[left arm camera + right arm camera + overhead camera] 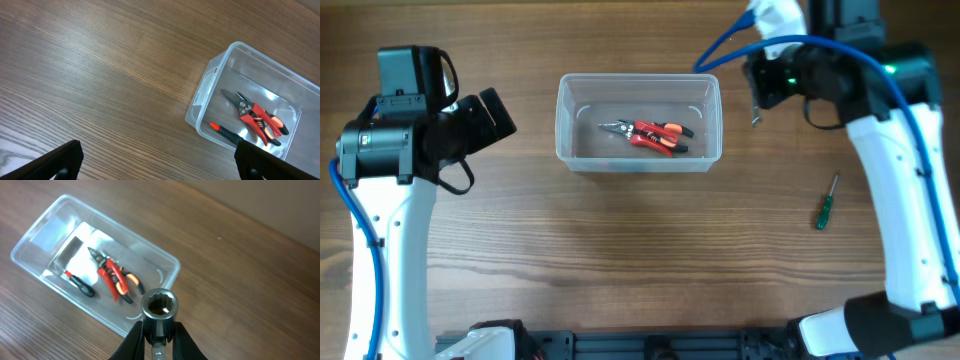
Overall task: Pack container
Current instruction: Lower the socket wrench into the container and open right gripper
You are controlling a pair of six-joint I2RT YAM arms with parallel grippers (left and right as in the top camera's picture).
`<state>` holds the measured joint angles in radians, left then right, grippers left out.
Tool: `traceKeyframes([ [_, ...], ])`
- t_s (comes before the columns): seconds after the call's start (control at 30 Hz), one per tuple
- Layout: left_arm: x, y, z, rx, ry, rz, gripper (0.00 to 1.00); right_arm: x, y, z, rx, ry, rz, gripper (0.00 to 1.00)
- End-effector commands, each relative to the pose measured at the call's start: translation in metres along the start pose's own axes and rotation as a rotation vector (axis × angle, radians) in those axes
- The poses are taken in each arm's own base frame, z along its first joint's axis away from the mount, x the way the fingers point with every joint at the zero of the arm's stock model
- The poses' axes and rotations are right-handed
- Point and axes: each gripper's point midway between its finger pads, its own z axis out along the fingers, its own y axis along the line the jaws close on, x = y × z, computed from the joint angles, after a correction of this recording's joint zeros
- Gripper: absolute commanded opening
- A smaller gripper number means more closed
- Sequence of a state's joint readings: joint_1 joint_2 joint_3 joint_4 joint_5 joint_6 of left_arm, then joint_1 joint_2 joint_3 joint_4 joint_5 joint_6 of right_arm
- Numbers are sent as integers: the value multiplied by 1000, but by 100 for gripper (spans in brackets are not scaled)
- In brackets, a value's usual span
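**Desk:** What have you got hold of?

**Me:** My right fingers (pixel 131 342) are clamped on a socket wrench (pixel 159 309), steel head facing the wrist camera. The tub (pixel 588 100) sits mid-worktop (pixel 620 250), just left of those fingers. Its long axis runs left to right, so I meet its short right end first.

**Desk:** Which arm is nearer?

**Me:** The right. The left fingers (pixel 60 160) are spread wide and empty, off the tub's far end.

**Desk:** Any room inside?

**Me:** Pliers (pixel 645 133) and a small screwdriver (pixel 225 131) lie mid-floor, and the left part is bare. I judge I must clear the rim first. A green screwdriver (pixel 827 203) lies well apart on my right.
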<state>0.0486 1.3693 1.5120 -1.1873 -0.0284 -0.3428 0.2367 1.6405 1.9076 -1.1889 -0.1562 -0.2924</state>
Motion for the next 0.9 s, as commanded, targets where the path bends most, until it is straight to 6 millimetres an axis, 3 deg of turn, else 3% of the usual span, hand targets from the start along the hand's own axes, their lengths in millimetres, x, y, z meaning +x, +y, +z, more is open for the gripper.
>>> traceKeyframes([
  [0.0,1,1,1,3,8,-10,100,-11,14,22,-26,7,-60,4],
  [0.23,3,2,1,-1,18,-10,100,-39,58,87,-92,-35,-381,4],
  [0.37,5,2,1,-4,23,-10,100,-44,98,131,-153,-46,-592,4],
  [0.47,6,3,1,-6,28,-10,100,-23,127,173,-219,25,-695,4],
  [0.57,9,4,1,-11,41,-10,100,0,142,205,-267,102,-710,4],
  [0.7,9,4,1,-12,42,-10,100,20,158,229,-369,135,-693,4],
  [0.87,9,4,0,-12,42,-10,100,42,160,245,-399,202,-683,4],
])
